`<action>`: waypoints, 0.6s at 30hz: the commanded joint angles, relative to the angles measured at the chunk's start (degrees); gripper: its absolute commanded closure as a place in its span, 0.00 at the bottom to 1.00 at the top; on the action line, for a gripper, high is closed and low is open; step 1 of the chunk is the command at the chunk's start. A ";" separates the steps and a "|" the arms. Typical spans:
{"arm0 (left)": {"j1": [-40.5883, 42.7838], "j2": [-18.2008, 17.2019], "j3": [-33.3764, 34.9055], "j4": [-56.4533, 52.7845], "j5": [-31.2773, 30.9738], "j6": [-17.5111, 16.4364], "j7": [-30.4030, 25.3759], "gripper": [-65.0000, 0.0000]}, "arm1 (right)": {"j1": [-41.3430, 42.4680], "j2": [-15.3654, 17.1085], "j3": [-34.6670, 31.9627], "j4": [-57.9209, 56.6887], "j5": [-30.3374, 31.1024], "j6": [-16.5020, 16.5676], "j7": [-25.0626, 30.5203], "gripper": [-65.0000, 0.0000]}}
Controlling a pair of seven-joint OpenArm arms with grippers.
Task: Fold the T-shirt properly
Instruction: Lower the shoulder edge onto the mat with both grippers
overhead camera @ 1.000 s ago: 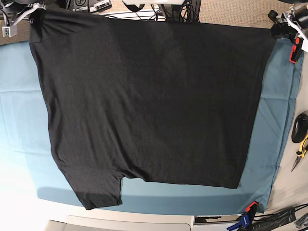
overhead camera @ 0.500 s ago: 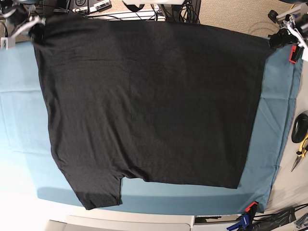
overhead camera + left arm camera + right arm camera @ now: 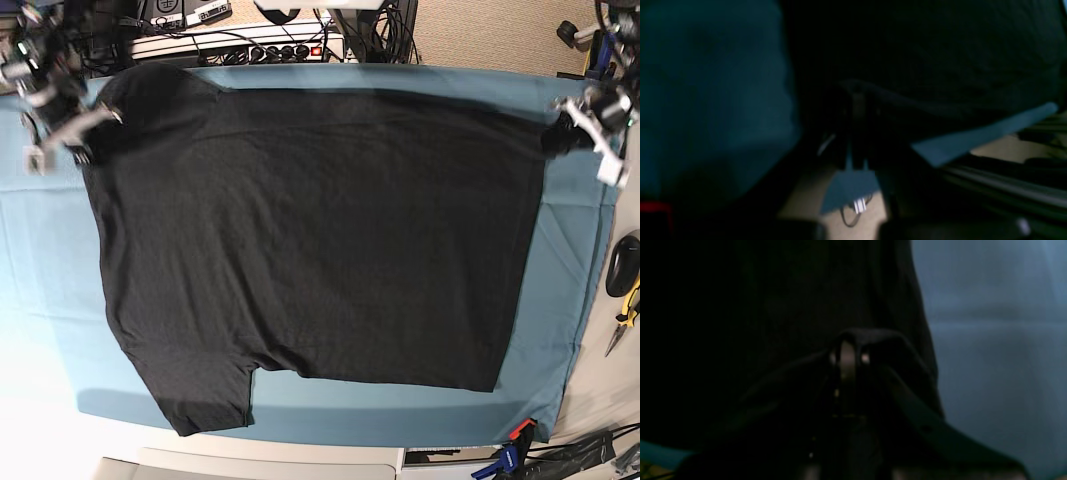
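The black T-shirt [image 3: 320, 230] lies spread on the teal table cloth [image 3: 40, 260], one short sleeve at the near left; its neckline trim does not show. My right gripper [image 3: 88, 125], on the base view's left, is shut on the shirt's far left corner. My left gripper [image 3: 560, 135], on that view's right, is shut on the far right corner. In the right wrist view black fabric [image 3: 773, 306] drapes over the closed gripper [image 3: 847, 356]. The left wrist view is dark; the gripper [image 3: 857, 100] pinches the shirt's edge [image 3: 940, 50].
A power strip and cables [image 3: 250, 45] lie beyond the table's far edge. A red clamp [image 3: 520, 432] and a blue clamp [image 3: 495, 465] grip the cloth at the near right corner. A black mouse [image 3: 622, 265] and pliers [image 3: 625, 315] lie at the right.
Both grippers have moved toward the near side and inward with the shirt's far corners. The far edge now lies lower, and a strip of teal cloth shows behind it.
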 commanded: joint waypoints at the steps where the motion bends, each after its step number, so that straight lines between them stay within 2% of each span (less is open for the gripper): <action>1: -1.18 -1.27 0.48 0.79 0.20 0.42 -1.62 1.00 | 1.46 0.92 -0.96 0.57 -1.20 -1.14 2.67 1.00; 3: -2.99 -1.27 2.51 0.79 2.60 0.70 -2.56 1.00 | 4.02 0.92 -3.39 -0.87 -5.25 -2.27 4.79 1.00; 6: -5.35 -1.27 5.53 0.79 6.43 2.21 -2.86 1.00 | 8.39 0.94 -5.86 -6.27 -7.78 -2.71 6.34 1.00; 9: -6.51 -1.25 7.43 0.74 9.60 2.27 -4.59 1.00 | 13.00 0.94 -7.17 -14.12 -7.72 -2.69 7.02 1.00; 15: -7.54 -1.27 7.98 0.72 15.87 7.67 -8.55 1.00 | 21.44 0.94 -7.26 -28.55 -7.10 -2.49 8.46 1.00; 18: -7.74 -1.25 7.98 0.72 16.39 8.22 -10.01 1.00 | 23.63 0.92 -7.26 -30.82 -5.42 -1.29 8.57 1.00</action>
